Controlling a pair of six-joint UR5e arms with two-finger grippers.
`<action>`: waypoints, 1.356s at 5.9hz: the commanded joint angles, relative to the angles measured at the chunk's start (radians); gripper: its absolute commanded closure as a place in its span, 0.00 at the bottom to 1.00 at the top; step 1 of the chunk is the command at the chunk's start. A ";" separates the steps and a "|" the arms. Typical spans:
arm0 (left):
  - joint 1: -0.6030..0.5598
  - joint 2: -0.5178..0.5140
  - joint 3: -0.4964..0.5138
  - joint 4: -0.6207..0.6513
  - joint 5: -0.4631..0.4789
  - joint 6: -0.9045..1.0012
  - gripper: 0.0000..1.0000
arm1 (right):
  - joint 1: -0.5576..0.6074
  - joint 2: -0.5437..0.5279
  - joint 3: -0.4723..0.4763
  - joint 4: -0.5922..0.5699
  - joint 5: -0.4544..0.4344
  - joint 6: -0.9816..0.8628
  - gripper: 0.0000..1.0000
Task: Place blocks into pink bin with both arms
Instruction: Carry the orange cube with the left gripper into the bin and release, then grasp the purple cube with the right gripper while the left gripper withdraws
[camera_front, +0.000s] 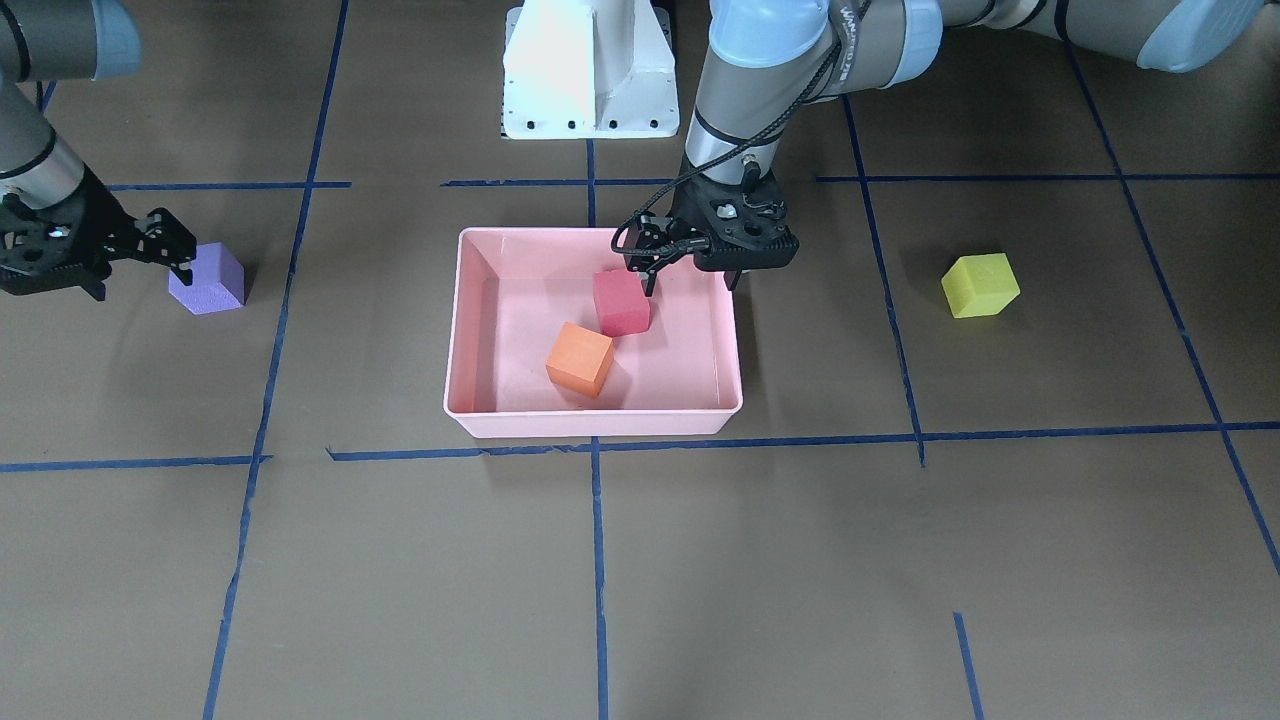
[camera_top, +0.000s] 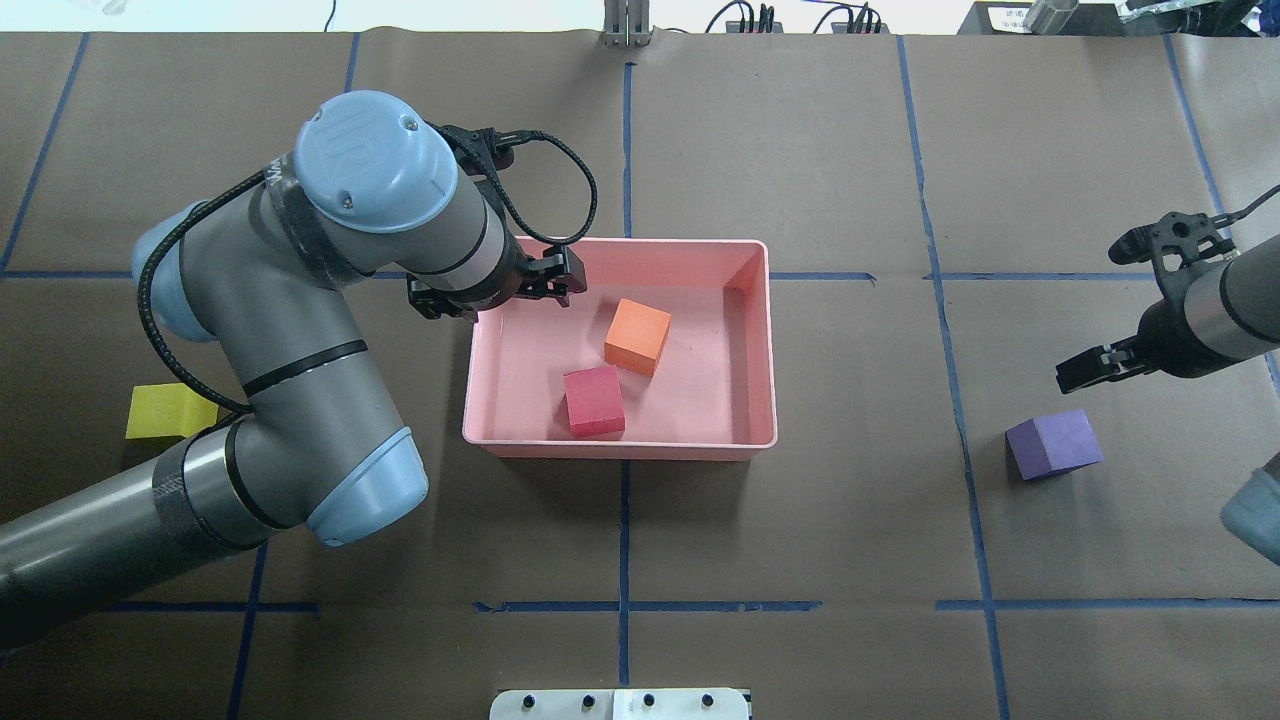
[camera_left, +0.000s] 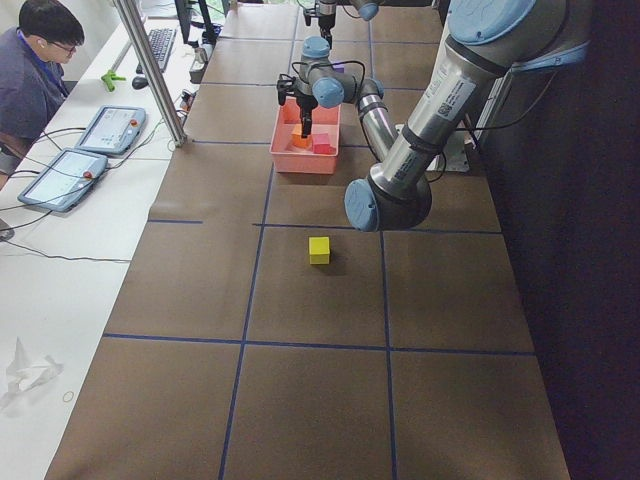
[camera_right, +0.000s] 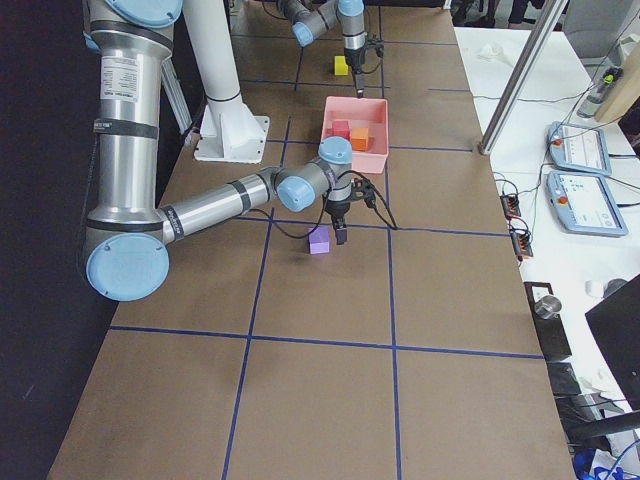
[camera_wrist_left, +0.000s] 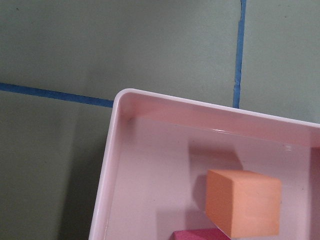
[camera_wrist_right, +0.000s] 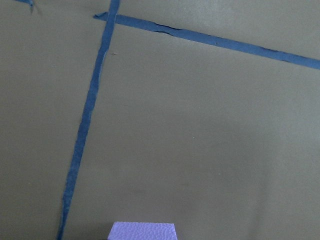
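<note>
The pink bin (camera_front: 595, 425) sits mid-table and holds the orange block (camera_front: 580, 358) and the pink-red block (camera_front: 621, 302). My left gripper (camera_front: 692, 283) hangs open and empty over the bin's left edge, just beside the pink-red block. The bin (camera_top: 620, 445) also shows in the overhead view. The yellow-green block (camera_front: 980, 285) lies on the table on my left side, partly hidden by my left arm in the overhead view (camera_top: 165, 410). The purple block (camera_front: 207, 280) lies on my right side. My right gripper (camera_top: 1110, 305) is open and empty, close to the purple block (camera_top: 1053, 443).
The white pedestal base (camera_front: 590, 70) stands behind the bin. Blue tape lines (camera_front: 595, 560) grid the brown table. An operator (camera_left: 30, 70) sits at a side desk with tablets (camera_left: 110, 128). A metal post (camera_left: 150, 65) stands at the table's edge.
</note>
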 joint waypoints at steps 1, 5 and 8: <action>0.004 0.002 -0.002 0.000 0.000 0.000 0.00 | -0.056 -0.004 -0.036 0.063 -0.032 0.091 0.00; 0.018 0.003 -0.002 -0.002 0.015 -0.002 0.00 | -0.087 -0.010 -0.009 0.061 -0.029 0.103 0.00; 0.021 0.006 -0.002 -0.006 0.016 0.000 0.00 | -0.148 -0.043 -0.038 0.060 -0.035 0.099 0.17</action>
